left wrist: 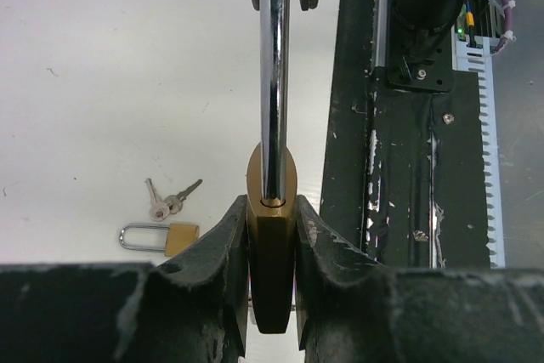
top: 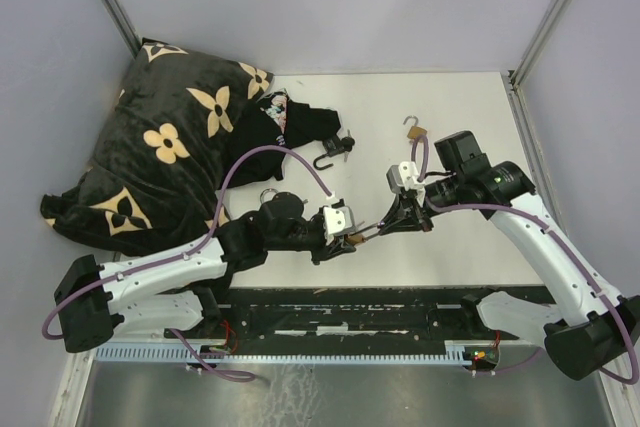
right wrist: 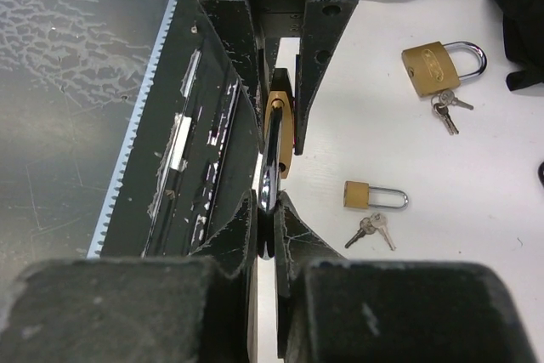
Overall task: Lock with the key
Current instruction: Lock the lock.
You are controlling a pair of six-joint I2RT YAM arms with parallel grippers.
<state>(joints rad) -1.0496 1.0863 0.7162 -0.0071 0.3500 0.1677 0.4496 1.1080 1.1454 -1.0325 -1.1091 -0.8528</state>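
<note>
At the far left a black cushion (top: 170, 147) with tan flowers slumps in the corner of the desk (top: 460, 97), and a dark cloth (top: 300, 125) lies against its right edge. Close to the cushion's near edge a larger padlock (right wrist: 433, 65) lies flat with a bunch of keys (right wrist: 449, 112) touching its body. Next comes the left arm, reaching in towards the middle. Its left pincer (left wrist: 272, 235) is closed most of the way and squeezes the brass body of a padlock (left wrist: 272, 180), held on edge above the desk, with a finger pressed to each flat face. The steel shackle (left wrist: 273, 82) runs straight out from that body towards the other arm. There the right pincer (right wrist: 268, 210) is nipped tight on the shackle's far end, so the two arms hold the one lock between them. Whether a key sits in its keyhole I cannot tell. Just beside this pair, flat on the desk, lies a small padlock (right wrist: 365, 195) with two small keys (right wrist: 371, 229) close by its body. Further right and towards the back, near the right arm's wrist, a third padlock (top: 413, 130) lies alone.
</note>
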